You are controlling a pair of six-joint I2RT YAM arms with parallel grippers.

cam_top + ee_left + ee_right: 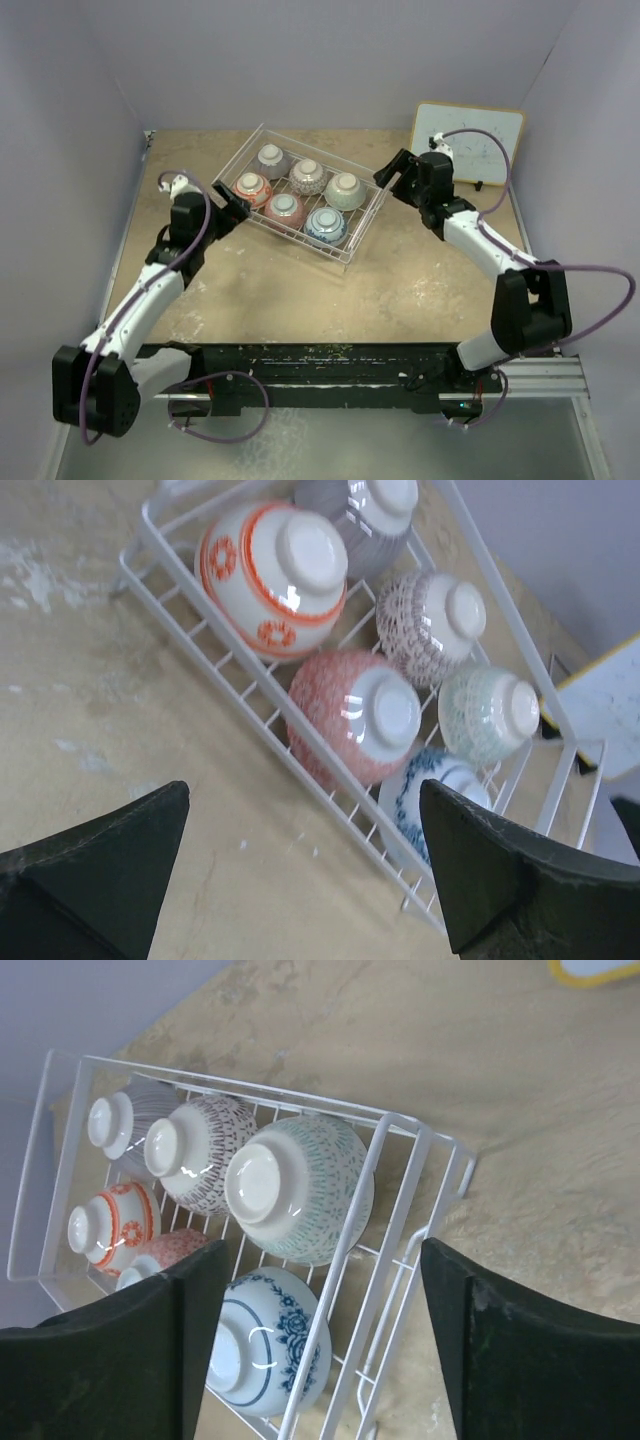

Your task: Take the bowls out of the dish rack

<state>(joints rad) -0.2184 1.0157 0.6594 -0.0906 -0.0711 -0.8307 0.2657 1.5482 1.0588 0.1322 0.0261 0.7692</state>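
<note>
The white wire dish rack (368, 232) stands at the back middle of the table. Six bowls lie in it upside down: grey (271, 160), grey-patterned (308, 176), green-and-white (345, 190), orange-and-white (252, 188), pink (285, 210), blue-and-white (325, 225). My left gripper (232, 205) is open and empty at the rack's left near side, close to the orange-and-white bowl (275, 575) and the pink bowl (355, 715). My right gripper (392, 172) is open and empty at the rack's right end, over its rim (350, 1250), near the green-and-white bowl (300, 1190) and the blue-and-white bowl (270, 1345).
A white board with an orange frame (468, 145) leans at the back right, behind my right arm. Grey walls close in the table on the left, back and right. Bare tan tabletop (300, 300) lies between the rack and the arm bases.
</note>
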